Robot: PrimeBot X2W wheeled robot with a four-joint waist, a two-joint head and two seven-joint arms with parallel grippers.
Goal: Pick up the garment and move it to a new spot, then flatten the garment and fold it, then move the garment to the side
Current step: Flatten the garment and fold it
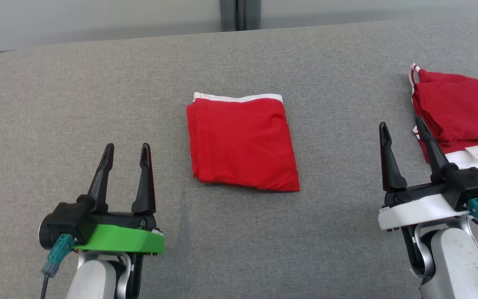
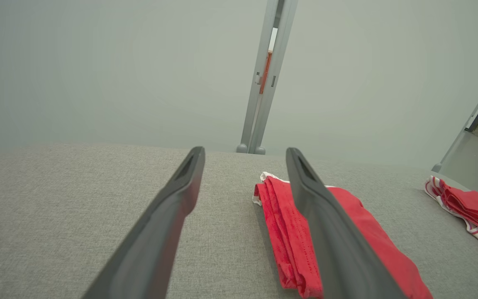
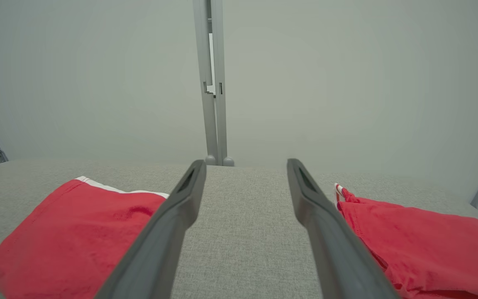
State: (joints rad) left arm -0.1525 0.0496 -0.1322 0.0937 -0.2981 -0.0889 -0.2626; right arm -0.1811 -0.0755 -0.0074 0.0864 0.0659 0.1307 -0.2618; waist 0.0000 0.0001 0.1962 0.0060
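Note:
A red garment (image 1: 242, 141) with a white band along its far edge lies folded into a neat square at the middle of the grey table (image 1: 98, 83). In the left wrist view the garment (image 2: 363, 224) shows behind the right finger, and in the right wrist view the garment (image 3: 69, 241) lies at the lower left. My left gripper (image 1: 127, 145) hovers open near the front left, well apart from the garment. My right gripper (image 1: 401, 124) stands open at the front right, nothing between its fingers.
Another folded red garment (image 1: 463, 112) with white trim and a label rests at the table's right edge, close beside my right gripper; it shows as red cloth (image 3: 425, 241) in the right wrist view. A pale wall with a grey post (image 1: 239, 14) backs the table.

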